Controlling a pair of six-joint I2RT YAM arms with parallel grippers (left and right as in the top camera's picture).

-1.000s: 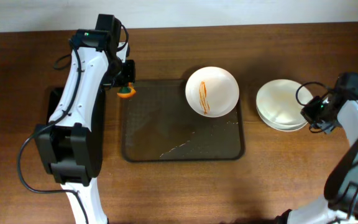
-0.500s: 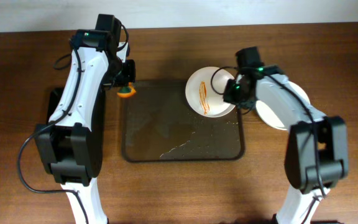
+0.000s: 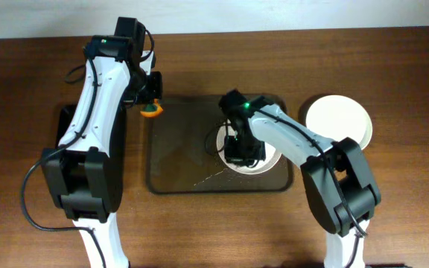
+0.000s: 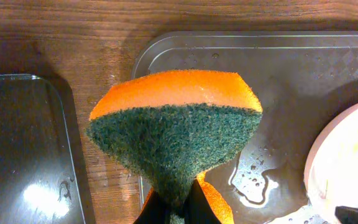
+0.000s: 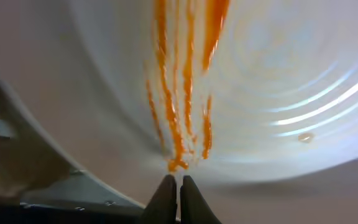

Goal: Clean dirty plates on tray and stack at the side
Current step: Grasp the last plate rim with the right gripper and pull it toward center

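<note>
One dirty plate (image 5: 278,74) sits in the right half of the tray (image 3: 177,149), right end effector (image 5: 178,194) closed just inside its rim; the left end effector (image 4: 174,210), clamped on the sponge (image 4: 176,134), hovers over the tray's far-left corner.

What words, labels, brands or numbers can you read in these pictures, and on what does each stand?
None can be read in any view. The sponge, tray, dirty plate and clean plates bear no text. The plate's orange streaks are a smear, not writing.
</note>
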